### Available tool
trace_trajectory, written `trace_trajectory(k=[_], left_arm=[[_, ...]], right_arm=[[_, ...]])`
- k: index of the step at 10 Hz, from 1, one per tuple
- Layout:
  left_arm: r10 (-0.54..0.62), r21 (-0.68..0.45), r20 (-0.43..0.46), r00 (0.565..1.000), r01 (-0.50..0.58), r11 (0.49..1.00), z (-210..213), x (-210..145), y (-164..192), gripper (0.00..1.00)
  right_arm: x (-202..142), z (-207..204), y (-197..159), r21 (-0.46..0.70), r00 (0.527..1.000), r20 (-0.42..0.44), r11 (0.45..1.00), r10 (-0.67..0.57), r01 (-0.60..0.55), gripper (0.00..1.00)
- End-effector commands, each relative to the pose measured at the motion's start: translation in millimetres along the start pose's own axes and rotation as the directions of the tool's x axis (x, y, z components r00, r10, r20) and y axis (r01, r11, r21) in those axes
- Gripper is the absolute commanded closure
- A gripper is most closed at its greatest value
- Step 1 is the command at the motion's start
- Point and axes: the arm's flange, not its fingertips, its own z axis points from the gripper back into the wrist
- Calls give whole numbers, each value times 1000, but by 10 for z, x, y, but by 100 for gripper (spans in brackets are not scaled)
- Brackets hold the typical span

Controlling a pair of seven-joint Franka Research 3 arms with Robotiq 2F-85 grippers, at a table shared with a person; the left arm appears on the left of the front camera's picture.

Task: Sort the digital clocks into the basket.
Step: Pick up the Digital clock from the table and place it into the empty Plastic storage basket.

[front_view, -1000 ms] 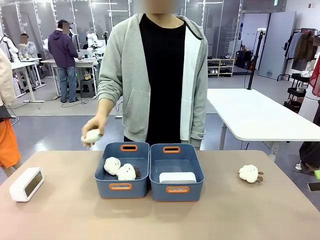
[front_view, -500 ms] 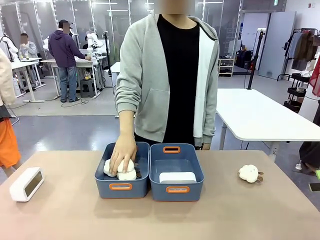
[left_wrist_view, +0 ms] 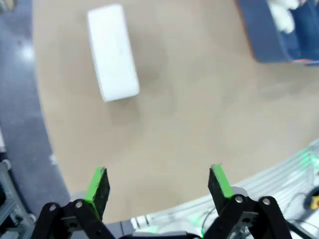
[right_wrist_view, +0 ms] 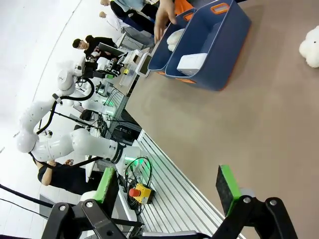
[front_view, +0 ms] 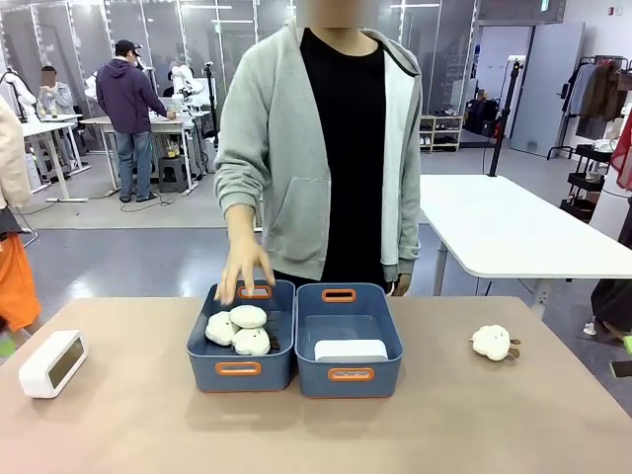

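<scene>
One white digital clock [front_view: 52, 363] lies on the table at the far left, and the left wrist view has it as a white block [left_wrist_view: 112, 52] well ahead of my open left gripper [left_wrist_view: 158, 184]. A second digital clock [front_view: 351, 350] lies in the right-hand slate-blue basket [front_view: 349, 380], also seen from the right wrist [right_wrist_view: 192, 63]. My right gripper [right_wrist_view: 167, 188] is open and empty, far back from the baskets [right_wrist_view: 219, 30]. The person's hand [front_view: 242, 272] hovers over the far rim of the left basket [front_view: 240, 373].
Three cream plush toys [front_view: 240, 329] lie in the left basket. Another plush toy [front_view: 492, 342] sits on the table at the right, also in the right wrist view [right_wrist_view: 311, 50]. Open tabletop lies in front of the baskets. The person stands at the far edge.
The person put a plush toy into the left basket, then lifted the hand to its far rim. Neither clock has moved.
</scene>
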Motion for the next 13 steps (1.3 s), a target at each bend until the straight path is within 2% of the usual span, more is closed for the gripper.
trace_trajectory(k=[1,3,5,9,10,11,12,13], left_arm=[[48,35,6,999,-48,998,-204,124,-76,0],[135,67,47,990,-138,988,-457,267,-102,0],[85,90,43,995,-89,992,-655,318,-41,0],[119,219,141,983,-148,965,-1205,519,107,0],[122,268,145,982,-157,950,-1311,545,179,0],[125,257,133,983,-156,954,-1464,585,212,0],[105,232,141,984,-136,963,-1501,584,187,60],[99,220,135,986,-127,967,-1492,579,175,60]], right_arm=[[25,5,35,-1,1000,10,1000,-13,13,0],[25,5,35,-1,1000,10,1000,-13,13,0],[25,5,35,-1,1000,10,1000,-13,13,0],[25,5,35,-1,1000,10,1000,-13,13,0],[25,5,35,-1,1000,10,1000,-13,13,0],[25,5,35,-1,1000,10,1000,-13,13,0],[25,5,35,-1,1000,10,1000,-13,13,0],[25,5,35,-1,1000,10,1000,-13,13,0]])
